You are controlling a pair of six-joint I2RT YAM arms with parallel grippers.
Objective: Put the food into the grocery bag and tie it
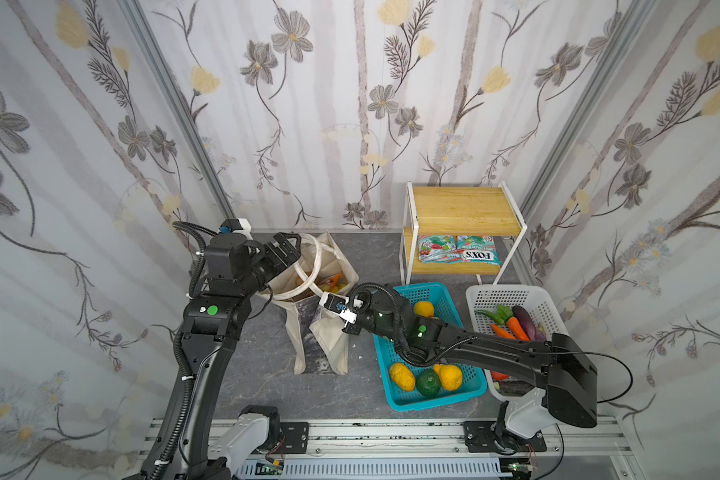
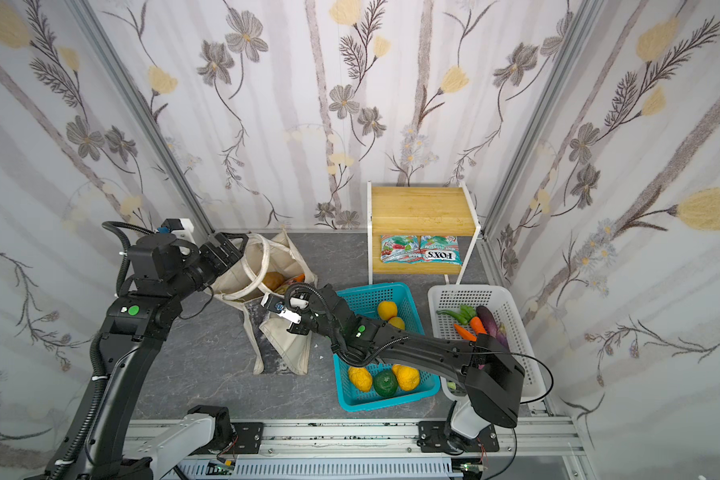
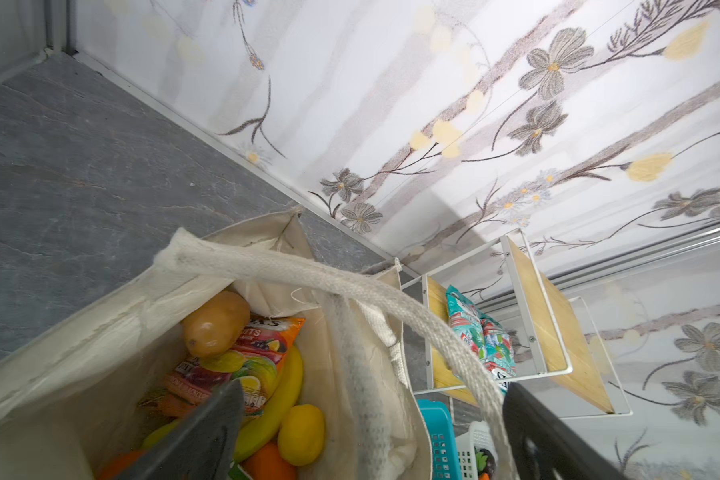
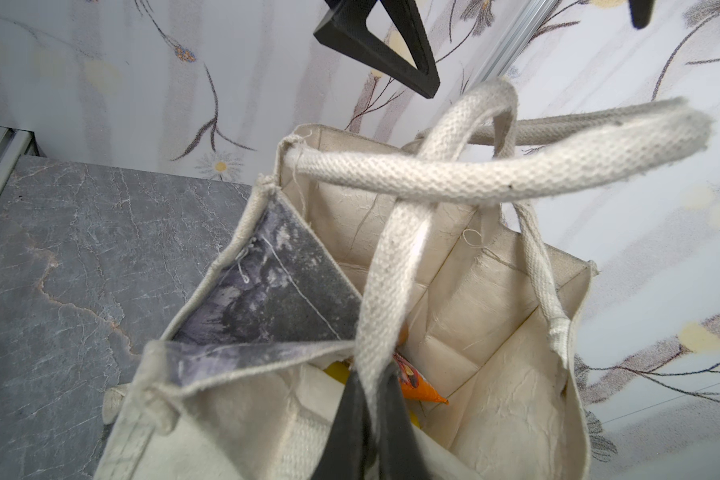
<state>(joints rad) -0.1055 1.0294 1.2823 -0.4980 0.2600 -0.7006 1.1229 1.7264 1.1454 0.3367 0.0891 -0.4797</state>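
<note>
The cream grocery bag stands open at centre-left in both top views. Inside it lie a brown bulb, an orange snack packet, a banana, a small yellow fruit and an orange. My left gripper hovers open over the bag's far-left rim. One strap handle runs loose across its gap, close to one finger. My right gripper is shut on the other strap handle at the bag's near-right rim.
A teal basket with yellow and green fruit sits right of the bag, under my right arm. A white basket holds vegetables at far right. Behind them a wooden shelf rack carries two snack packets.
</note>
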